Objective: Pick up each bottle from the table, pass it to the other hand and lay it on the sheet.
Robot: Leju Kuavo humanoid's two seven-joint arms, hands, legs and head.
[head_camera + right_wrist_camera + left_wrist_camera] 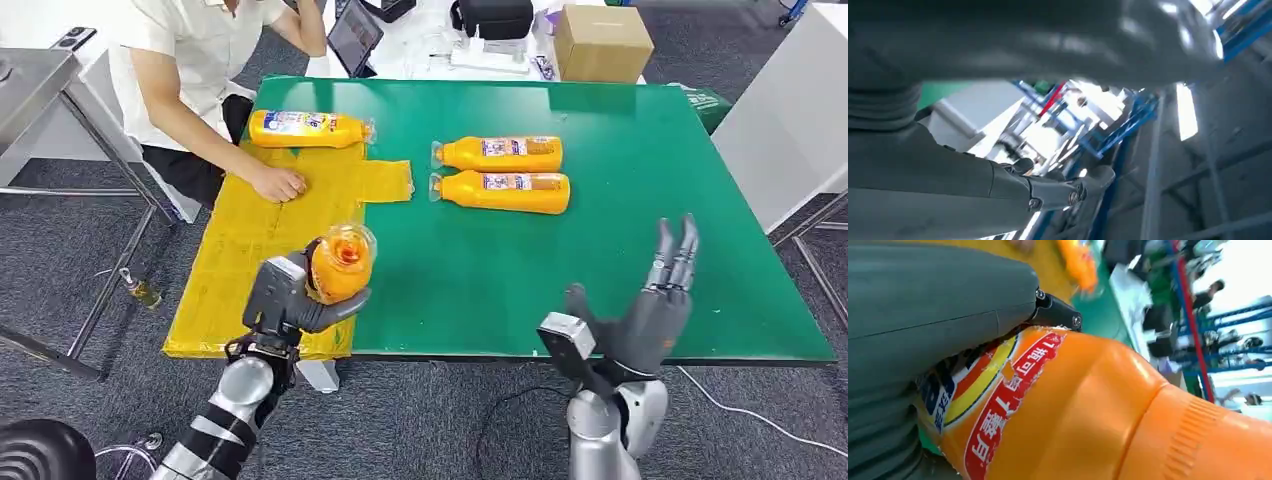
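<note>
Head view finds the robot's left hand (300,295) gripping an orange bottle (341,262) above the near edge of the yellow sheet (240,250), the bottle's end turned toward the camera, while the right hand (640,320) hangs empty off the near right edge of the green table (620,230), fingers (675,250) spread and pointing up. The risk, as it looks from here, lies in the set-down: the bottle is round and smooth and sits close to the sheet's near border, so a release too near that edge could let it roll off the table. A person's hand (278,184) rests on the sheet farther back, and a reach in that direction could meet it. One bottle on the sheet (305,128) lies at the far end; two bottles on the table (505,172) wait side by side to the right. Left wrist view shows the bottle's label pressed against a grey finger (938,305), with the darker thumb wrapped around the body and mostly hidden behind it.
</note>
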